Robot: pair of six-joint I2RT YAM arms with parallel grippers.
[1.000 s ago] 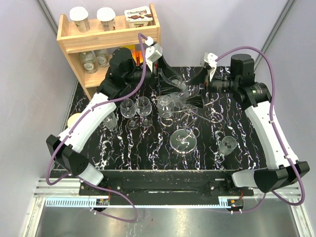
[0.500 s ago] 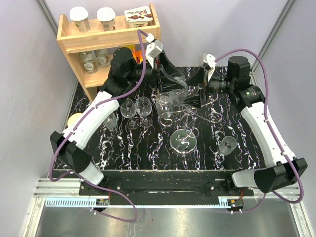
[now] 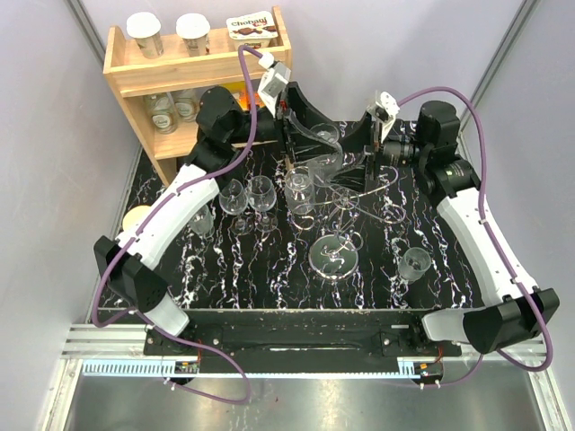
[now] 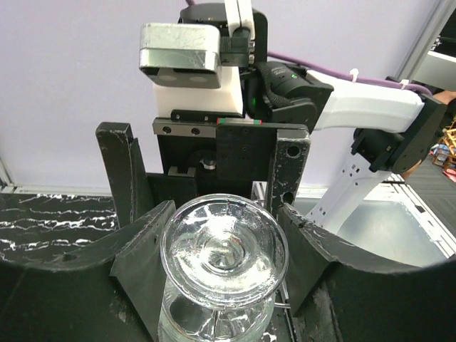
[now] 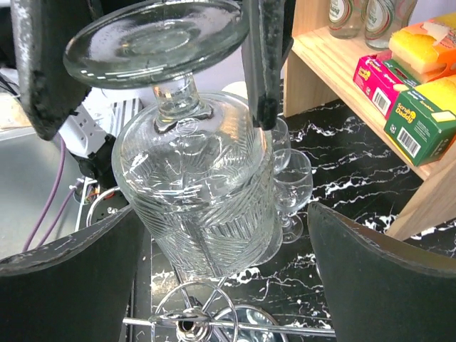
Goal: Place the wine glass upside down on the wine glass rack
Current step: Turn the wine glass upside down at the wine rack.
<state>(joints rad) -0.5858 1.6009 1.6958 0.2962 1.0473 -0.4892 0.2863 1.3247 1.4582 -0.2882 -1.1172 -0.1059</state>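
Left fingers [image 5: 265, 64] shifted back toward shelf [image 3: 198, 67], clamping inverted wine glass [image 5: 196, 178] foot; right fingers [image 5: 71, 285] spread wide beside bowl; wine glass rack [image 5: 189, 324] just below.

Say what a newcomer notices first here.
An upside-down wine glass, foot up, is gripped by the left end effector above the far middle of the table. Below it stands the wire rack, with several more glasses to its left and a wooden shelf in the far-left corner.
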